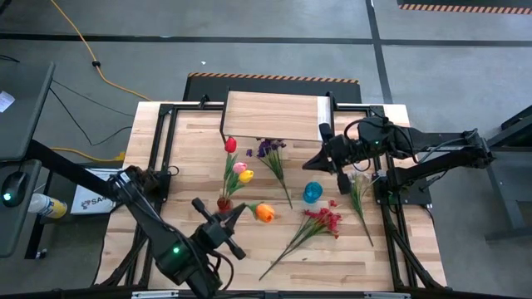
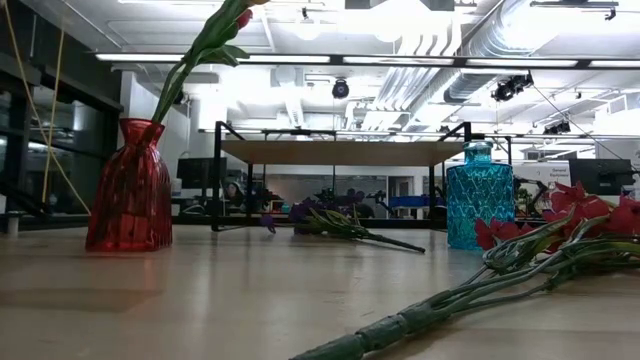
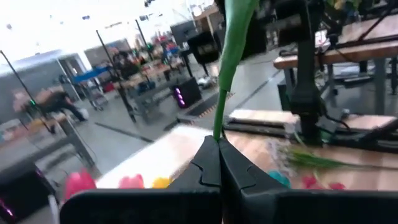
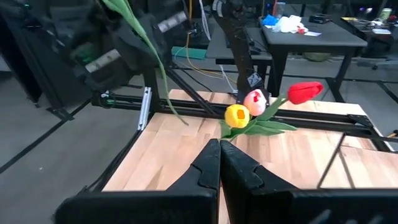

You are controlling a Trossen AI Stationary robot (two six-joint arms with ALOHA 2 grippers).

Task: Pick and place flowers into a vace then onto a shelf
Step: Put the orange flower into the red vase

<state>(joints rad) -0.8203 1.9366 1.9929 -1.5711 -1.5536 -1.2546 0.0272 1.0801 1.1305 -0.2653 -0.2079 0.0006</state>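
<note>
Your left gripper [image 1: 235, 215] sits just on the near side of the red vase [image 1: 224, 202], its fingers pinched tight on the green stem of the orange tulip [image 1: 264, 213]; the bloom is held up high, well above the vase. The step in hand looks like getting that stem into the neck, so you should keep the flower upright, bring the cut end over the opening, and lower it straight; the neck is narrow and already crowded by three stems, so come in from the free side and let go only once the stem has dropped well in.

The vase is ribbed red glass, wide at the base and pinched at the neck; it is light and could tip if you push sideways on it. In it stand the red tulip [image 1: 230, 144], pink tulip [image 1: 239, 168] and yellow tulip [image 1: 246, 176], all leaning away toward the shelf [image 1: 273, 116], a pale wood board on thin black legs beyond the vase.

To the right of the red vase stands a blue vase [image 1: 312, 193], ribbed glass too; between it and the shelf lies the purple spray [image 1: 268, 149]; the red spray [image 1: 324, 220] lies on the table to the right and nearer you, its stem segmented and stiff-looking; the white spray [image 1: 359, 184] lies farther right.

Your right gripper [image 1: 323, 158] waits closed and empty, right of the purple spray.
</note>
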